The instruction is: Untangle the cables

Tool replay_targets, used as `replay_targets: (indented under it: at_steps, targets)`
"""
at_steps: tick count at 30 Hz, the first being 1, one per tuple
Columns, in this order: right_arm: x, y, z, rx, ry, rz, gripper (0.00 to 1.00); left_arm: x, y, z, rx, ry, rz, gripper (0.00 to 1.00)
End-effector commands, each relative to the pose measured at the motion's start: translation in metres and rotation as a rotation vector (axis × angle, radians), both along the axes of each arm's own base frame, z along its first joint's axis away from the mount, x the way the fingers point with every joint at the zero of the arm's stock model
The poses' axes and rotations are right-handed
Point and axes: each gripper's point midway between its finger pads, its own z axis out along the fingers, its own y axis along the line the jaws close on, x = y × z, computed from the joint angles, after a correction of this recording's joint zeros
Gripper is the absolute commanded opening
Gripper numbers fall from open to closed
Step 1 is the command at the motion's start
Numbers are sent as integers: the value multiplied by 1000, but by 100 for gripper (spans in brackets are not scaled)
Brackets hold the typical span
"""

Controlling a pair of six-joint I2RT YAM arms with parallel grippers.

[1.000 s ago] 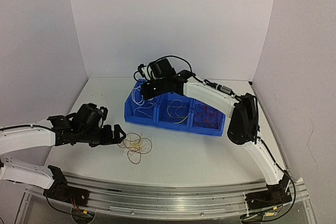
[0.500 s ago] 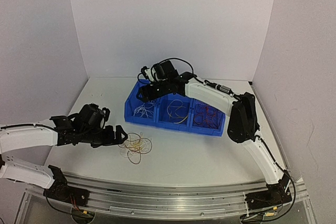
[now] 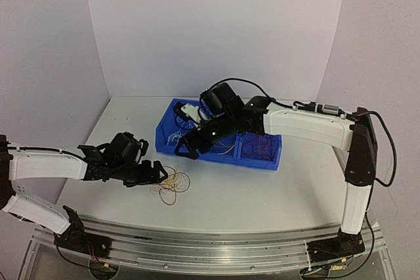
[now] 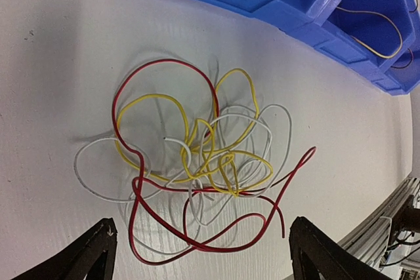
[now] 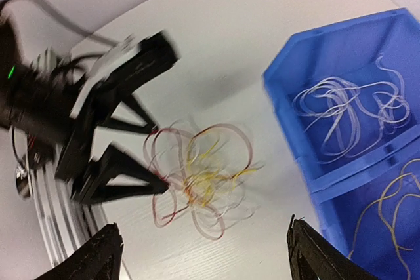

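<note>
A loose tangle of red, yellow and white cables [image 3: 172,183] lies on the white table in front of the blue bin [image 3: 256,160]. My left gripper [image 3: 157,174] stands open at the tangle's left edge, nothing between its fingers. The left wrist view shows the tangle [image 4: 203,162] just ahead of that gripper [image 4: 203,240]. My right gripper [image 3: 187,147] hangs open and empty over the bin's front left corner. Its own view, blurred, shows the tangle ahead of that gripper [image 5: 203,240], with the left gripper [image 5: 157,157] beside the tangle.
The bin has three compartments: white cables [image 3: 178,137] in the left one, yellow cables [image 3: 223,141] in the middle, red cables [image 3: 259,143] on the right. White walls close the table at the back and both sides. A metal rail [image 3: 216,250] runs along the near edge.
The right gripper opened, dropped a white cable into the left compartment and swung forward from the bin's back to its front left corner. The left gripper edged right, toward the tangle.
</note>
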Motion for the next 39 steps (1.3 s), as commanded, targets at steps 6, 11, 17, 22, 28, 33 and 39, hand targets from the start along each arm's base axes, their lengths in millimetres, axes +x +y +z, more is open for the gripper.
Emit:
replay_targets:
  at_steps: [6,11,17,22,28,33,39]
  targets:
    - [-47,-13,-75,-140,45,222,81,-15,-16,17,-162,-27,-79,90]
    - [-20,5,-101,-195,3,170,77,-20,-10,15,-159,-30,-75,89]
    - [-1,21,-123,-223,-23,146,64,-18,-8,5,-133,-10,-58,86]
    - [-1,28,-116,-189,0,135,13,-8,-12,-1,-133,-12,-24,84]
    - [-16,27,-88,-111,81,127,0,15,-15,-8,-95,-13,73,80]
    - [-26,21,-71,-75,139,97,0,34,-20,-12,-77,-26,132,74]
    - [-31,17,-53,-35,197,34,0,41,-20,-28,-12,-3,167,58]
